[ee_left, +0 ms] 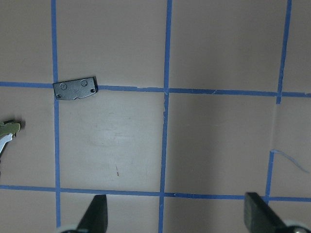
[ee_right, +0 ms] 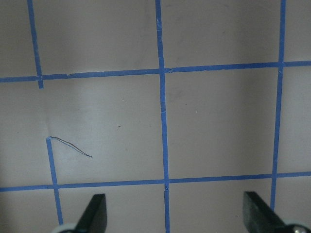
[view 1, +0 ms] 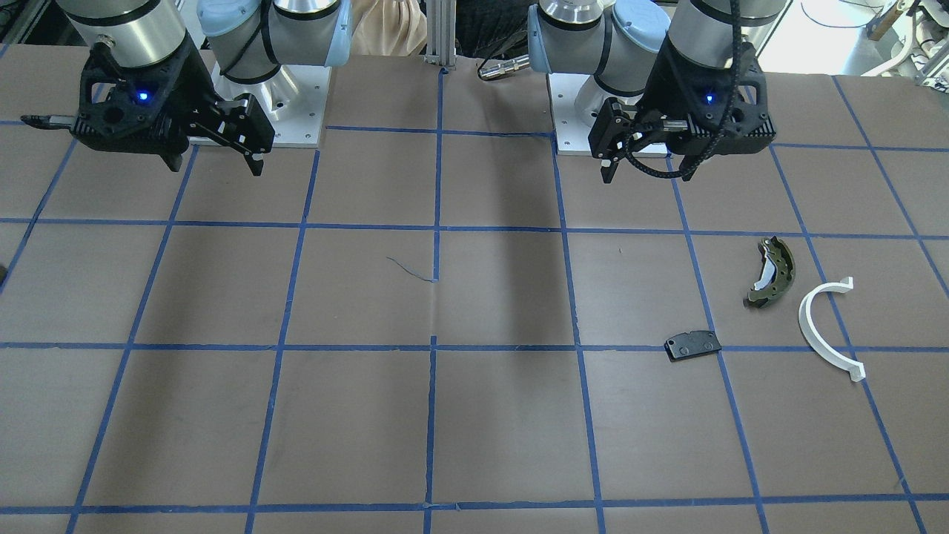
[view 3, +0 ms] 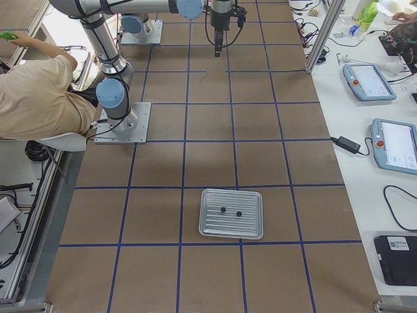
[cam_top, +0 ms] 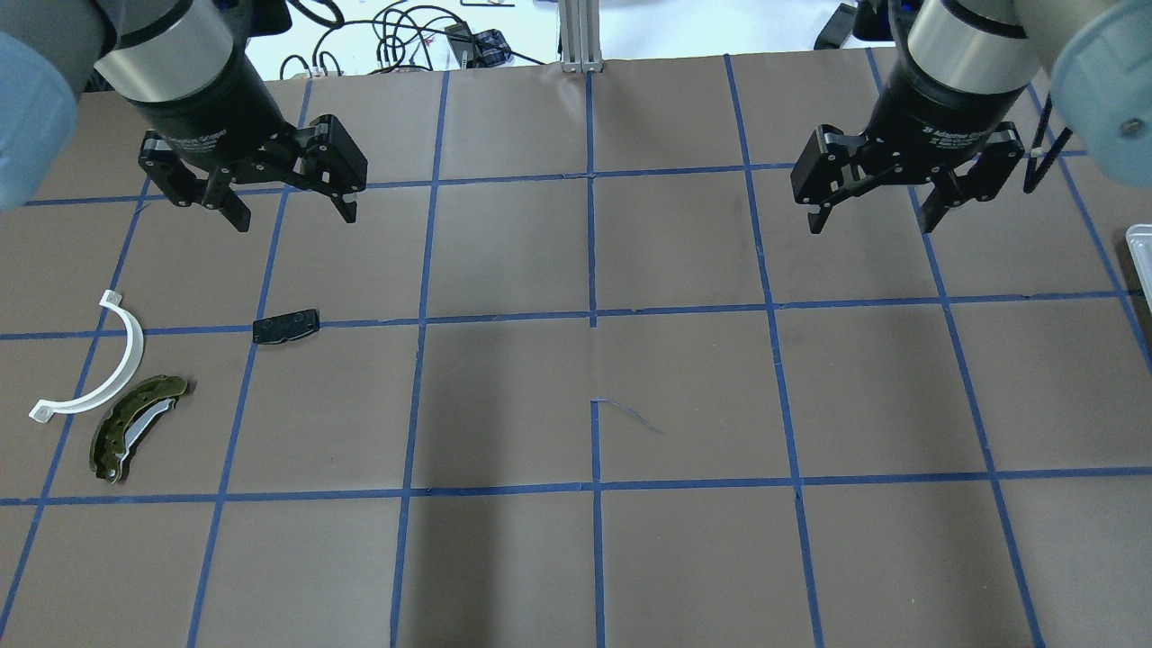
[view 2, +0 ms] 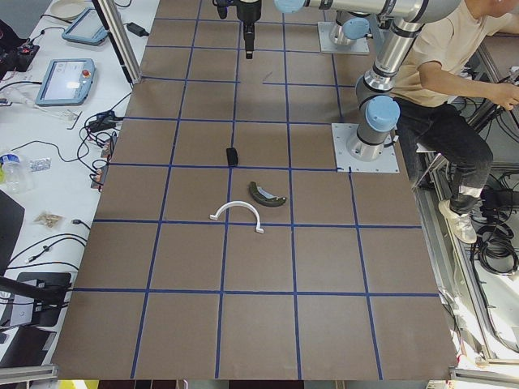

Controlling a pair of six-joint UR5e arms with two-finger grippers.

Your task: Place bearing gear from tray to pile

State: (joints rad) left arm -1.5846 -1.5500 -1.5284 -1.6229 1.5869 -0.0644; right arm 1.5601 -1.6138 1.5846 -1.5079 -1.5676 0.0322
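Left claw (cam_top: 295, 216): jaws spread wide, holding nothing, above the bench (cam_top: 684, 396). Right claw (cam_top: 870, 225): likewise spread, holding nothing. Tray (view 3: 215, 228): metal, at the bench's right end; carries the bearing gear (view 3: 222, 210) and a second small dark part (view 3: 238, 213), too small to tell apart. Pile, at the bench's left end, well apart from the tray: olive brake shoe (cam_top: 137, 427) just beside white arc (cam_top: 99, 369); black pad (cam_top: 286, 326) near.

A brown table (view 1: 222, 289) gridded in blue tape (view 1: 437, 222) — a white bench (view 2: 45, 174) alongside, strewn with cables (view 2: 104, 123) and tablets (view 2: 69, 81).
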